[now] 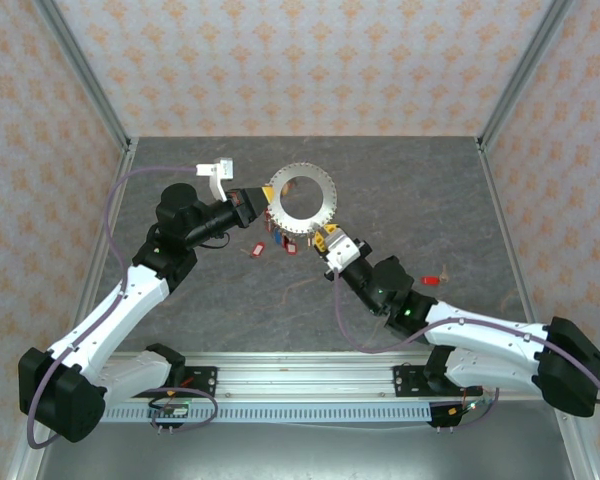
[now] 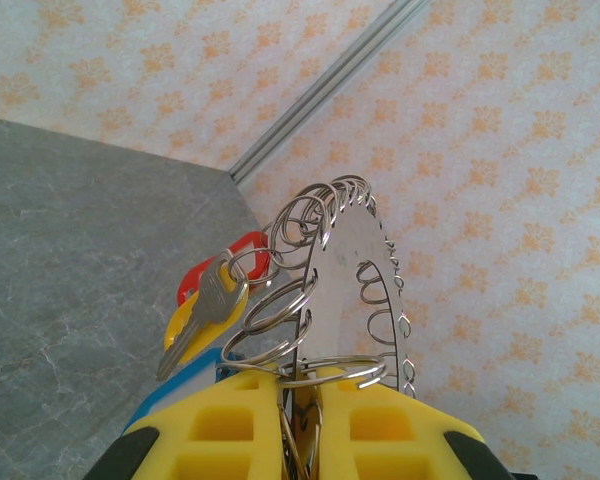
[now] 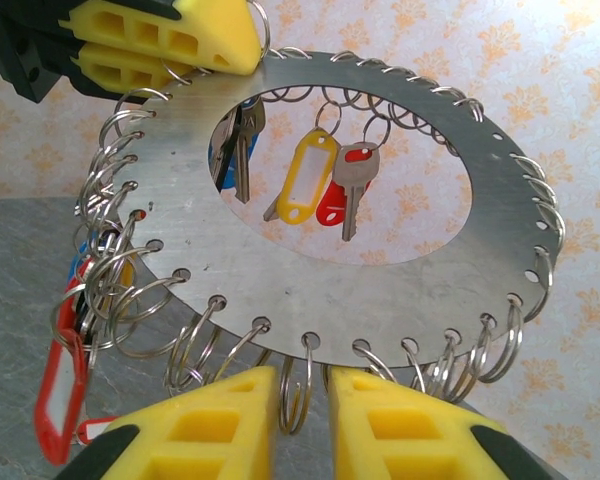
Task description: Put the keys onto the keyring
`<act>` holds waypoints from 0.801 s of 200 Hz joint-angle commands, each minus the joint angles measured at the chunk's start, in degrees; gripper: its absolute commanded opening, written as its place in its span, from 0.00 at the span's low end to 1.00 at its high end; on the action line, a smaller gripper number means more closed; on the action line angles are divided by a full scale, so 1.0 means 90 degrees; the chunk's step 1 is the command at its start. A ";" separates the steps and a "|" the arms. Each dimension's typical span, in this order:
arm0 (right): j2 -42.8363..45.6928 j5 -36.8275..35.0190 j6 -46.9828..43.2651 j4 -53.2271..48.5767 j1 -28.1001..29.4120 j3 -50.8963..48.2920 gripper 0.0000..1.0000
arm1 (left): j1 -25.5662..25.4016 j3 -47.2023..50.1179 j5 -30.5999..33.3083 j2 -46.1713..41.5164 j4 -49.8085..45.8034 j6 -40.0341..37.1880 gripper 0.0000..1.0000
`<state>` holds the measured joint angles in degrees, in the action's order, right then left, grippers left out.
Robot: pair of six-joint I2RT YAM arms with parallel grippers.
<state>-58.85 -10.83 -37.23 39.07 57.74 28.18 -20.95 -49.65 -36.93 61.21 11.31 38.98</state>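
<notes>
The keyring, a flat metal disc with split rings round its rim, is held up off the table. My left gripper is shut on its left edge, and the disc stands edge-on between the yellow fingers. A silver key with a yellow tag and a red tag hang from rings. My right gripper sits at the disc's lower rim, narrowly open, with one split ring between its fingers and a gap on each side. More keys show through the hole.
Loose red-tagged keys lie on the grey table below the disc, and another red one lies to the right beside my right arm. A red tag with a white label hangs at the disc's left side. Patterned walls enclose the table.
</notes>
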 commanded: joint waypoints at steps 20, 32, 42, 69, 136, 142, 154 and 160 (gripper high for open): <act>-0.0130 -0.0120 -0.0050 0.0266 0.0029 0.0218 0.17 | -0.0026 -0.0219 0.0069 -0.0180 0.0315 -0.0030 0.00; -0.0140 -0.0146 -0.0045 0.0276 0.0021 0.0211 0.16 | -0.0021 -0.0242 0.0070 -0.0170 0.0295 -0.0044 0.00; -0.0122 -0.0170 -0.0017 0.0333 0.0030 0.0175 0.14 | -0.0021 -0.0237 0.0059 -0.0170 0.0285 -0.0045 0.00; 0.0000 -0.0183 0.0081 0.0432 0.0030 0.0092 0.08 | -0.0026 -0.0188 0.0103 -0.0200 0.0279 -0.0044 0.00; 0.0167 -0.0202 0.0650 0.0070 0.0022 0.0205 0.00 | -0.0035 -0.0017 0.0628 -0.0287 -0.0031 0.0120 0.00; 0.0197 -0.0202 0.0752 -0.0010 0.0019 0.0234 0.00 | -0.0036 0.0013 0.0699 -0.0287 -0.0126 0.0149 0.00; 0.0247 -0.0123 0.0910 -0.0222 0.0012 0.0289 0.00 | -0.0035 0.0072 0.0744 -0.0251 -0.0213 0.0221 0.00; 0.0264 -0.0091 0.0993 -0.0368 0.0003 0.0336 0.00 | -0.0040 0.0117 0.0734 -0.0225 -0.0203 0.0279 0.00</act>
<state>-58.46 -11.94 -32.95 38.87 57.74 28.38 -21.26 -49.32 -33.41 60.47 9.30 39.68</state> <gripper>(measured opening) 0.043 0.098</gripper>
